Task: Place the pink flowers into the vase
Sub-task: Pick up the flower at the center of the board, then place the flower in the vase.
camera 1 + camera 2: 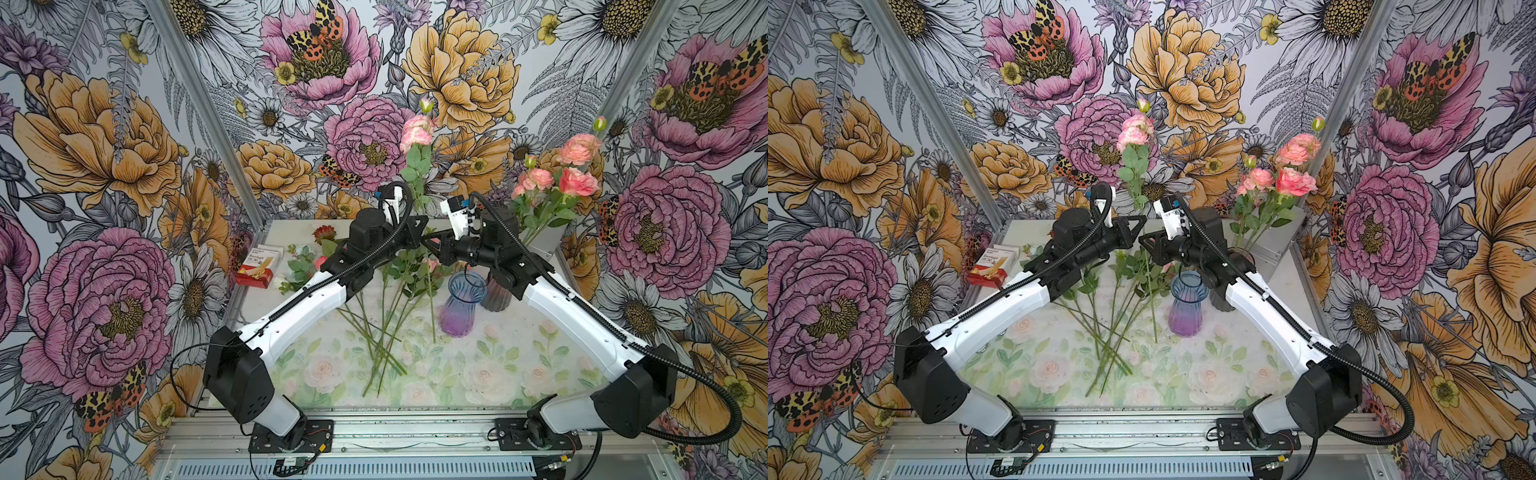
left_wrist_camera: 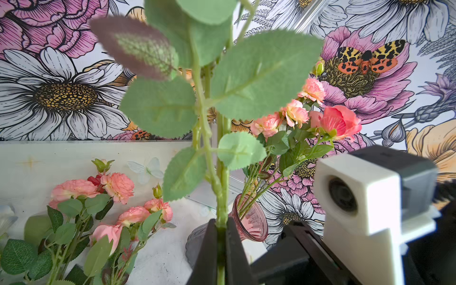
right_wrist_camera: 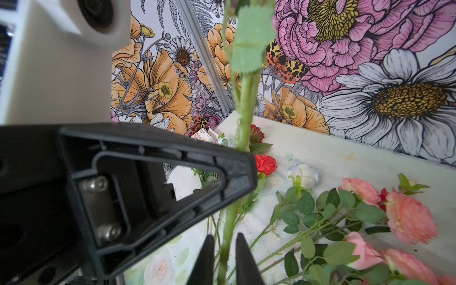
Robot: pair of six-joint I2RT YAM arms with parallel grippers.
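Handover pose: left gripper (image 2: 221, 232) pinches the green stem of a salmon-pink leafy artificial spray (image 1: 417, 129), upright just beside the blue-violet ribbed glass vase (image 1: 464, 305); right gripper (image 3: 224, 246), nearer the vase, clamps the same stem, apparently to take it over; other pink sprays (image 3: 407, 219) lie beside it.

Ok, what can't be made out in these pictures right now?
Held spray: bloom cut off by the top edge in both wrist views.
Dark vase: mostly behind the right arm in both top views.
Red box: print too small to read.
Loose pink flowers: blooms mostly behind the right gripper in both top views.
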